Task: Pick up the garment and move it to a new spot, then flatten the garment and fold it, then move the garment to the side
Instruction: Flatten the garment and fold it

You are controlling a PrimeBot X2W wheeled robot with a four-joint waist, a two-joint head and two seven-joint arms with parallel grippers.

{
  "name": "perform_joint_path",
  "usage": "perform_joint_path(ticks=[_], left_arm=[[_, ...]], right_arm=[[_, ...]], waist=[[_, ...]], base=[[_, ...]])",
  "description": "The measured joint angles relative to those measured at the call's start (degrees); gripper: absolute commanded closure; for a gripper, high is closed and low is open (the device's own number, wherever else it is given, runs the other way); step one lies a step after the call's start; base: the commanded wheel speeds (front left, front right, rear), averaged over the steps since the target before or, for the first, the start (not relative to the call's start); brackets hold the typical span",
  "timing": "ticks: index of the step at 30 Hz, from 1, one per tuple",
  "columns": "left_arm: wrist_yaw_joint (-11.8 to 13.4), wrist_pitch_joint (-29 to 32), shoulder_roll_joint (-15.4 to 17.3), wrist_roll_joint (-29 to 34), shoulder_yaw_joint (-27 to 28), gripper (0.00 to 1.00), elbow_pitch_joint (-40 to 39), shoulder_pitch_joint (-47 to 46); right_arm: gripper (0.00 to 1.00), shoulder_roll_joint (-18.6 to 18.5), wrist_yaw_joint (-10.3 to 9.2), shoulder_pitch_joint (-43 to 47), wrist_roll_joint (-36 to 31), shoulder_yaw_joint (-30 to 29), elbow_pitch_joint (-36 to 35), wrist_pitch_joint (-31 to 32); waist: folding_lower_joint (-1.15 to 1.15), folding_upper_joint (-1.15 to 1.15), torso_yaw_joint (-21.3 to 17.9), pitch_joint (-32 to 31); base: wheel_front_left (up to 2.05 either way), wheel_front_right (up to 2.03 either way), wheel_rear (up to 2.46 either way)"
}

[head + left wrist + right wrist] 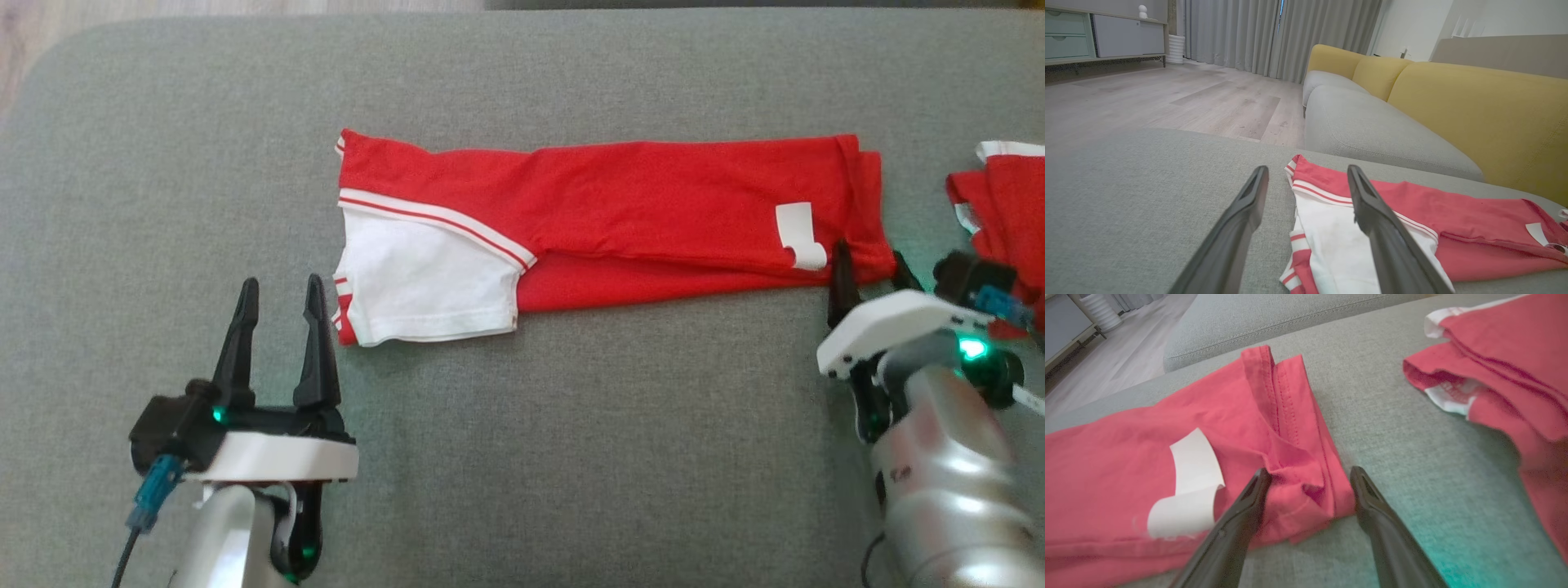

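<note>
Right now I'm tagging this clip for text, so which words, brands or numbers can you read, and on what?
None can be read.
On the red garment, the white patch: a bare shape, no legible letters.
On the right forearm, a small dark mark: too blurred to read.

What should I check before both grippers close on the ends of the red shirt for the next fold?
1. Left gripper open: ok.
2. Right gripper open: ok.
3. Red shirt lying as one long flat strip on the grey cushion: ok.
4. Hem corner between the right gripper's fingers: ok, as the right wrist view shows.
5. White sleeve edge between the left gripper's fingers: not yet, as the head view shows; the fingers are off to the left of the cloth.
6. Second red garment apart from the strip, with bare cushion between them: ok, though it lies close to the right arm.
</note>
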Motion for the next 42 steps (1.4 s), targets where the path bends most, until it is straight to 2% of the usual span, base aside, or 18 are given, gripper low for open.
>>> perform_joint_path(ticks=[3,4,5,13,21,29,33,37,42], left_arm=[[-0.09,0.0,-0.01,0.0,-0.08,0.0,-0.11,-0.4],[-0.09,0.01,-0.01,0.0,-0.08,0.0,-0.1,-0.4],[-0.09,0.01,-0.01,0.0,-0.08,0.0,-0.1,-0.4],[-0.09,0.01,-0.02,0.0,0.05,0.0,0.09,-0.4],[-0.09,0.01,-0.02,-0.62,-0.08,0.0,0.1,-0.21],[-0.09,0.01,-0.03,-1.22,-0.78,0.0,0.11,0.2],[-0.09,0.0,-0.04,-1.59,-1.16,0.0,0.1,0.31],[-0.09,0.01,-0.03,-1.64,-1.12,0.0,0.08,1.41],[-0.09,0.01,-0.01,-2.05,-1.66,0.0,0.32,2.49]], right_arm=[[0.0,-0.34,0.0,-2.33,0.0,0.45,2.49,-0.19],[0.34,-0.48,0.0,-2.86,0.0,0.85,3.27,-0.24],[1.0,-0.59,0.0,-3.35,0.01,1.29,3.89,-0.81],[1.0,-0.43,0.01,-3.67,0.16,2.12,5.83,-4.24],[1.0,-4.71,0.0,-3.1,0.59,-0.82,3.68,-5.59],[1.0,-2.82,0.0,-1.99,2.32,1.67,0.77,-5.78],[1.0,-1.41,0.0,-2.08,3.94,6.02,-1.42,-5.78],[1.0,-0.59,0.0,-2.11,7.44,13.89,-3.27,-5.69],[1.0,-0.59,0.0,-2.14,21.35,30.47,-8.78,-2.25]], waist=[[0.0,0.0,0.11,0.55],[0.0,0.0,0.08,0.62],[0.0,0.0,0.02,0.67],[0.0,0.0,-1.29,-0.46],[-0.01,0.0,-3.35,-3.2],[-0.01,0.0,-4.09,-5.88],[-0.01,0.0,-3.18,-6.8],[-0.01,0.0,-1.87,-7.74],[-0.01,0.0,0.49,-8.51]], base=[[0.0,0.0,0.0],[0.0,0.0,0.0],[0.0,0.0,0.0],[0.0,0.0,0.0],[0.0,0.0,0.0],[0.0,0.0,0.0],[0.0,0.0,0.0],[0.0,0.0,0.0],[0.0,0.0,0.0]])
